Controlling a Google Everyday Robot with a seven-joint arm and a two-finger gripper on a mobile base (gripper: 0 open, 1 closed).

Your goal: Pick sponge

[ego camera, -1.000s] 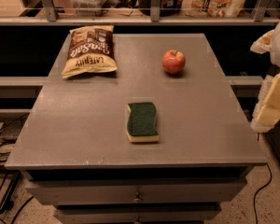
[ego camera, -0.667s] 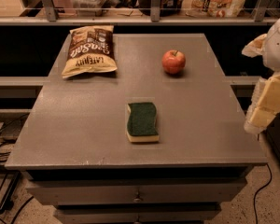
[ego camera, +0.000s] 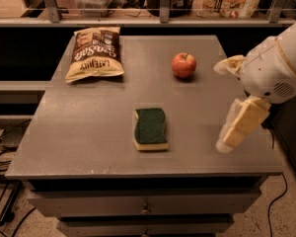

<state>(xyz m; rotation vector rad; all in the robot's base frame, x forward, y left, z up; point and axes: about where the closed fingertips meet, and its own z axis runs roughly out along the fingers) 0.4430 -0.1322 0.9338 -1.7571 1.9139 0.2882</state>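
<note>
The sponge (ego camera: 150,128) lies flat on the grey table (ego camera: 89,132), near the front edge and a little right of the middle, dark green top up over pale yellow foam. My gripper (ego camera: 221,106) comes in from the right, above the table's right side, about a sponge-length to the right of the sponge. It is open and empty. One pale yellow finger (ego camera: 239,125) points down-left towards the table, and the other finger (ego camera: 228,64) sits higher, level with the apple.
A red apple (ego camera: 184,65) stands at the back right of the table, close to the upper finger. A chip bag (ego camera: 94,53) lies at the back left. A shelf with packages runs behind the table. Cables lie on the floor at the left.
My gripper has moved left from beyond the table's right edge to above its right side, closer to the sponge. The sponge, apple and bag have not moved.
</note>
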